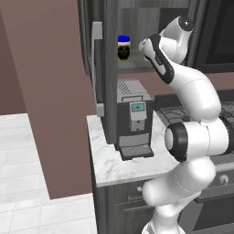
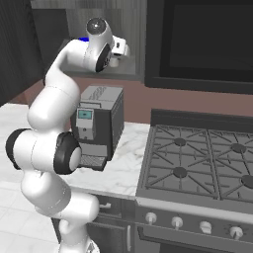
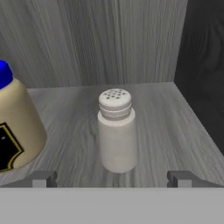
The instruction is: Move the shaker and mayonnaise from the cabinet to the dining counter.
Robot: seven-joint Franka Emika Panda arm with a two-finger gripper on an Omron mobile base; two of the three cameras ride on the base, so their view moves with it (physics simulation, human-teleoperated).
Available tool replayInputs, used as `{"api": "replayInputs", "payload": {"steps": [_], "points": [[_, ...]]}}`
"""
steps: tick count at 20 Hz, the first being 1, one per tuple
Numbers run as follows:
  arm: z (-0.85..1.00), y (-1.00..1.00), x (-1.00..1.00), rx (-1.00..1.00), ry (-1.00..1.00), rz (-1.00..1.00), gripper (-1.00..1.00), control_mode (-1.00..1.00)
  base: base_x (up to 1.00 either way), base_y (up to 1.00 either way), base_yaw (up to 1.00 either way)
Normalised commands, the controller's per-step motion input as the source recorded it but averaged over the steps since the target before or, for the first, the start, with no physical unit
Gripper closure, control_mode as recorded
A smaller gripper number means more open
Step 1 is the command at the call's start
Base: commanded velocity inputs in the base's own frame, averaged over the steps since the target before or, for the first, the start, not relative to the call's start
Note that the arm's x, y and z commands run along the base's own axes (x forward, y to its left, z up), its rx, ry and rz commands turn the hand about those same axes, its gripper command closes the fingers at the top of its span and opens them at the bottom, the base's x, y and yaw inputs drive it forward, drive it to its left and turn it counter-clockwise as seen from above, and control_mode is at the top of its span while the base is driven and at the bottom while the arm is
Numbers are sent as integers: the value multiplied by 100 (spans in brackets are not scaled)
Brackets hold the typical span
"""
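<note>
Two-finger gripper [image 3: 112, 178] spread wide and empty, just short of small pale grey-white shaker [image 3: 116, 131] upright mid-shelf in dark grey wood-grain cabinet [image 3: 153, 118], blue-lidded cream mayonnaise jar [image 3: 15, 127] toward shelf's left edge.

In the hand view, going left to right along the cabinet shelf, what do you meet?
Mayonnaise at the left edge → shaker near the middle, upright, apart from the jar → dark side wall of the cabinet.
</note>
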Motion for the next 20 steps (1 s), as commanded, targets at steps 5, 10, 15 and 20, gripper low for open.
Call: {"api": "replayInputs", "payload": {"steps": [5, 10, 15, 20], "points": [[-2, 0, 24, 0, 0, 0, -100, -100, 0, 0, 0], [-5, 0, 24, 0, 0, 0, -100, -100, 0, 0, 0], [-7, -3, 17, 0, 0, 0, -100, -100, 0, 0, 0], [-7, -6, 16, 0, 0, 0, -100, -100, 0, 0, 0]]}}
